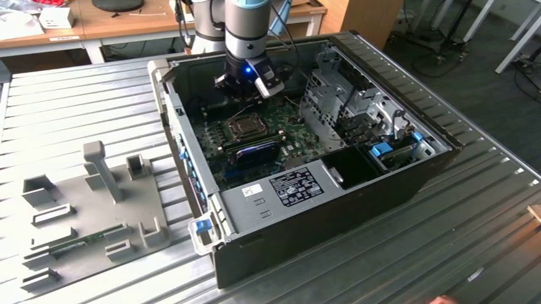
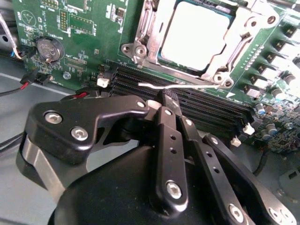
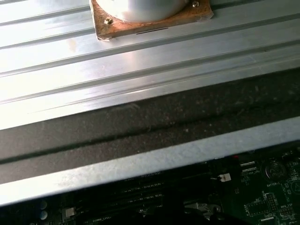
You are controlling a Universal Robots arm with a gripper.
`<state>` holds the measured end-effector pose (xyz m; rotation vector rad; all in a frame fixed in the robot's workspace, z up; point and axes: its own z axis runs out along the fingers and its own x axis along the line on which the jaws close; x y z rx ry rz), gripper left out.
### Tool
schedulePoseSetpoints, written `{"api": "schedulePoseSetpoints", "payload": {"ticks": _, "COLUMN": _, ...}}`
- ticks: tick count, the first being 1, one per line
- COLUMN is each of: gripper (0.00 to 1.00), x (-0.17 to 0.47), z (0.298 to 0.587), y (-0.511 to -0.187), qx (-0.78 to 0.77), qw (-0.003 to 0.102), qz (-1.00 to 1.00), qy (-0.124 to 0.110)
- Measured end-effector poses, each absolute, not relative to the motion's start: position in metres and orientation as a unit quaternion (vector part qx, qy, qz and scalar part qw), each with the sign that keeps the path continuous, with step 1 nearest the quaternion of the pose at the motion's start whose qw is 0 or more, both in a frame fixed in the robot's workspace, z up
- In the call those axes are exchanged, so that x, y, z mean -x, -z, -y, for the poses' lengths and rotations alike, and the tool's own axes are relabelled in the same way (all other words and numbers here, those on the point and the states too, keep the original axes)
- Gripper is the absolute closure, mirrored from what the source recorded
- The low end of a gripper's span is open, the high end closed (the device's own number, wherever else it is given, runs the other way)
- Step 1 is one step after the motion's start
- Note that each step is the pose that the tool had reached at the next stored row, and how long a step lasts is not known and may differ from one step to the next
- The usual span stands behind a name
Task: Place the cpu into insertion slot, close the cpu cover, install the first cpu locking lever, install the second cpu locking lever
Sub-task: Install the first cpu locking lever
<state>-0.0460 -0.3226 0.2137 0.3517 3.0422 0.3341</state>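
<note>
The cpu (image 2: 194, 35) is sitting in the insertion slot (image 1: 244, 126), and the cpu cover (image 2: 152, 28) is lying down around its edges. The gripper (image 2: 165, 99) is hovering just beside the socket with its fingers drawn together, the tips near a thin wire locking lever (image 2: 180, 86). Whether they are touching the lever cannot be told. The lever is judged to be light, springy and slippery, best taken near its bent free end. The cpu itself is fragile. Memory slots (image 2: 206, 105) are running directly beneath the lever, a white clip (image 2: 102, 82) is standing nearby, and red and black cables (image 2: 28, 79) are crowding the board edge.
</note>
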Motion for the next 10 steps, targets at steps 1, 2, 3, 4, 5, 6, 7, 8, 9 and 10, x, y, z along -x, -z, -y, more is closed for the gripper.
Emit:
{"api": "schedulePoseSetpoints", "payload": {"ticks": 1, "gripper": 0.90, "x": 0.0460, "z": 0.3226, "y": -0.2137, "qx": -0.114, "qw": 0.031, "qz": -0.987, "qy": -0.108}}
{"api": "schedulePoseSetpoints", "payload": {"ticks": 2, "gripper": 0.90, "x": 0.0460, "z": 0.3226, "y": -0.2137, "qx": -0.114, "qw": 0.031, "qz": -0.987, "qy": -0.108}}
{"api": "schedulePoseSetpoints", "payload": {"ticks": 3, "gripper": 0.90, "x": 0.0460, "z": 0.3227, "y": -0.2139, "qx": -0.114, "qw": 0.030, "qz": -0.987, "qy": -0.108}}
{"api": "schedulePoseSetpoints", "payload": {"ticks": 4, "gripper": 0.90, "x": 0.0460, "z": 0.3227, "y": -0.2140, "qx": -0.114, "qw": 0.030, "qz": -0.987, "qy": -0.108}}
{"api": "schedulePoseSetpoints", "payload": {"ticks": 5, "gripper": 0.90, "x": 0.0460, "z": 0.3226, "y": -0.2141, "qx": -0.114, "qw": 0.030, "qz": -0.987, "qy": -0.108}}
{"api": "schedulePoseSetpoints", "payload": {"ticks": 6, "gripper": 0.90, "x": 0.0460, "z": 0.3227, "y": -0.2142, "qx": -0.114, "qw": 0.030, "qz": -0.987, "qy": -0.108}}
{"api": "schedulePoseSetpoints", "payload": {"ticks": 7, "gripper": 0.90, "x": 0.0461, "z": 0.3227, "y": -0.2146, "qx": -0.114, "qw": 0.030, "qz": -0.987, "qy": -0.108}}
{"api": "schedulePoseSetpoints", "payload": {"ticks": 8, "gripper": 0.90, "x": 0.0460, "z": 0.3227, "y": -0.2151, "qx": -0.114, "qw": 0.030, "qz": -0.987, "qy": -0.108}}
{"api": "schedulePoseSetpoints", "payload": {"ticks": 9, "gripper": 0.90, "x": 0.0460, "z": 0.3227, "y": -0.2157, "qx": -0.114, "qw": 0.030, "qz": -0.987, "qy": -0.108}}
{"api": "schedulePoseSetpoints", "payload": {"ticks": 10, "gripper": 0.90, "x": 0.0460, "z": 0.3227, "y": -0.2164, "qx": -0.114, "qw": 0.030, "qz": -0.987, "qy": -0.108}}
